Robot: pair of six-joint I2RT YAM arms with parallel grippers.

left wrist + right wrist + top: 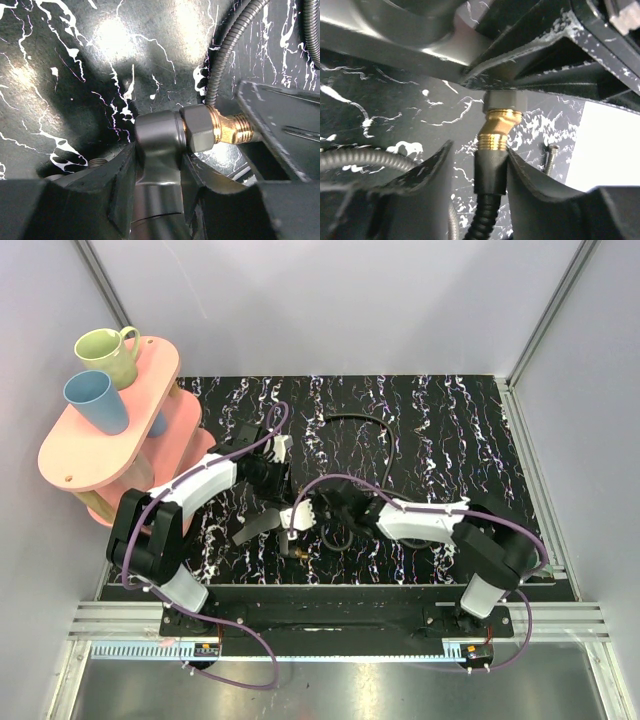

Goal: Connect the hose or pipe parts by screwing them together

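In the left wrist view my left gripper [157, 155] is shut on the dark grey forked fitting [156, 132], whose brass threaded tip [234, 127] points right. In the right wrist view the black hose's end nut [490, 170] sits on the lower end of that brass tip [498, 131], between the fingers of my right gripper [480, 150]. The right finger [530, 175] touches the nut and the left finger [432, 170] stands apart from it. The hose [368, 424] loops over the black marbled mat behind both grippers, left [270, 480] and right [328, 512], which meet at the mat's front centre.
A pink two-tier stand [70, 462] at the back left carries a green mug [108, 354] and a blue cup [96, 401]. The free end of a hose lies on the mat next to the right gripper. Grey walls and metal rails enclose the table.
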